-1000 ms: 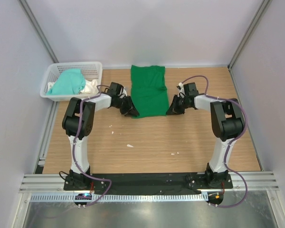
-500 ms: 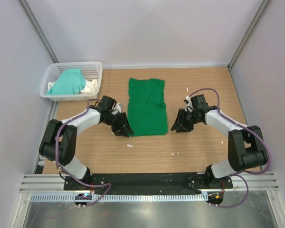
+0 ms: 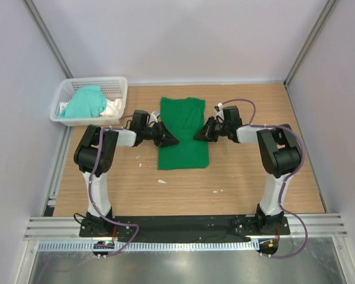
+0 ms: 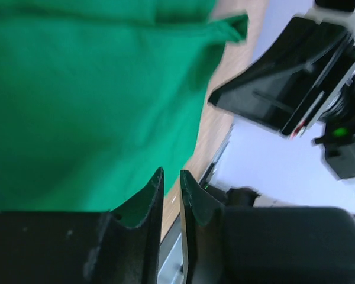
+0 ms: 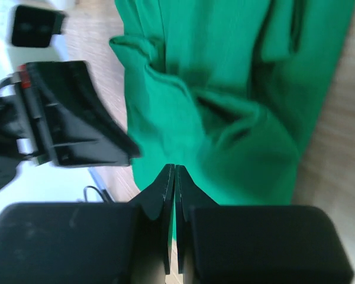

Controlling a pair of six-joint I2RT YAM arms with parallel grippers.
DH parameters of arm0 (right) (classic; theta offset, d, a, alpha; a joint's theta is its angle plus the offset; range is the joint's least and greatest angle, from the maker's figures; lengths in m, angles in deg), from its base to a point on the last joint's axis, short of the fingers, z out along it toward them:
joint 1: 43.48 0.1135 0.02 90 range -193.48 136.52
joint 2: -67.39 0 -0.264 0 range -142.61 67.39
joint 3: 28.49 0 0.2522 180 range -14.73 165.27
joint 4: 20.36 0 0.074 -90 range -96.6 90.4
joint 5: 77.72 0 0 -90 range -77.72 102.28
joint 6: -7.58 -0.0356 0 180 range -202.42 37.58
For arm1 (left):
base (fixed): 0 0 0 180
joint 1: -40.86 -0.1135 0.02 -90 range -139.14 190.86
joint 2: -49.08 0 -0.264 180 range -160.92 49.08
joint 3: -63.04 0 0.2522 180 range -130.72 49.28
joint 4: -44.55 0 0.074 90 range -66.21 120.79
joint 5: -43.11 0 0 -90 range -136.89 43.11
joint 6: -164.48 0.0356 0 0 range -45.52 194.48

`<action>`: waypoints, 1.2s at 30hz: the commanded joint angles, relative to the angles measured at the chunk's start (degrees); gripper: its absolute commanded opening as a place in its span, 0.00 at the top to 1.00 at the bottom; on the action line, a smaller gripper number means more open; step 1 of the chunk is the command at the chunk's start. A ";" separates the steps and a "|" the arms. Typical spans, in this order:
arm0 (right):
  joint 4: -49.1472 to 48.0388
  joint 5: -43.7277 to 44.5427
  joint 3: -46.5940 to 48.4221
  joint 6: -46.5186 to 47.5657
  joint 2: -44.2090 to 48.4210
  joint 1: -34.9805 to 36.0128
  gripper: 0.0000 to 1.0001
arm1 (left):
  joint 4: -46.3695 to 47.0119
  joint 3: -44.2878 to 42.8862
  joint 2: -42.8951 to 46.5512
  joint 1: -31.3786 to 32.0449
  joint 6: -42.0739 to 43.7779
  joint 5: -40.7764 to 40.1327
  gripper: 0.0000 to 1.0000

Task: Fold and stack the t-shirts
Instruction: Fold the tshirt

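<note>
The deep green t-shirt lies folded into a long strip in the middle of the wooden table. It also shows in the left wrist view and in the right wrist view. My left gripper points in over the shirt's left edge, its jaws almost together with nothing between them. My right gripper points in over the shirt's right edge, its jaws shut with no fabric visibly pinched. The mint-teal t-shirt lies bunched in the white basket.
The basket stands at the back left and also holds a white cloth. Small white scraps lie on the wood in front of the shirt. Grey walls close the table on three sides.
The green shirt slid nearer, then stayed put. Both grippers went from the shirt's near corners back up and inward, and now sit over its middle edges facing each other.
</note>
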 commanded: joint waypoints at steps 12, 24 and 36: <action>-29.22 -3.06 4.08 -16.31 -15.60 -4.67 0.95 | 11.01 -3.52 -9.44 -4.48 -2.48 -3.05 0.86; -20.71 -1.12 4.17 -11.40 -15.80 -8.72 0.94 | -3.65 -5.54 -7.52 -5.80 9.39 -5.42 0.75; 23.43 11.63 5.77 16.13 8.52 -10.31 0.43 | -37.32 -1.42 25.59 -5.80 25.58 -22.74 0.42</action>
